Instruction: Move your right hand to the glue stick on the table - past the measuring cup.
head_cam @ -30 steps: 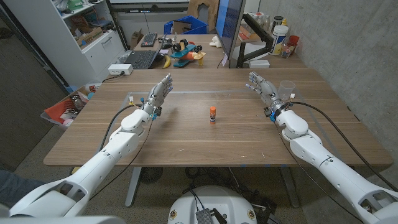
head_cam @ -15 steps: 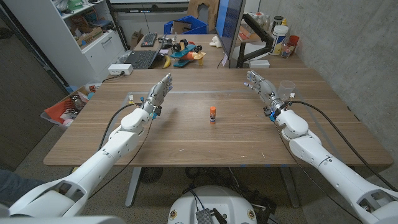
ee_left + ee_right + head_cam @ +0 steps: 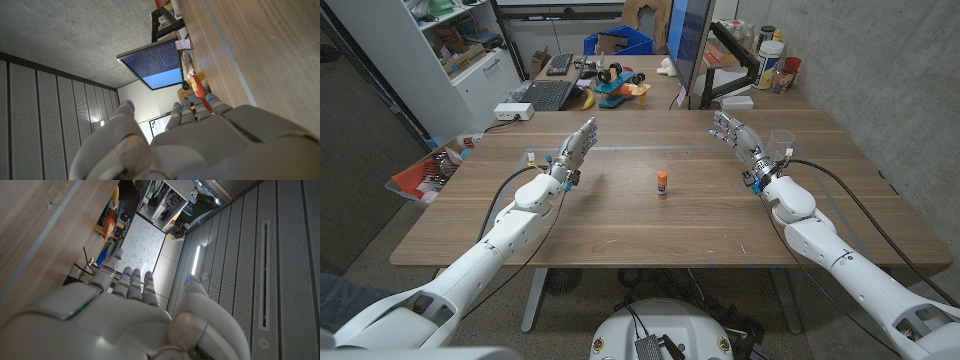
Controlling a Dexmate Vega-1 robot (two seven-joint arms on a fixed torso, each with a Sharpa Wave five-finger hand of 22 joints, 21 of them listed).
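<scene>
Glue stick [image 3: 662, 184] standing upright mid-frame on the bench [image 3: 620, 225]. Right hand [image 3: 737, 137] upper right, fingers spread, holding nothing, next to the measuring cup [image 3: 779, 141]. Left hand [image 3: 575, 150] empty too.

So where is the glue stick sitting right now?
In the head view the glue stick stands upright near the middle of the table, between the two hands and nearer the right hand, which does not touch it.
</scene>
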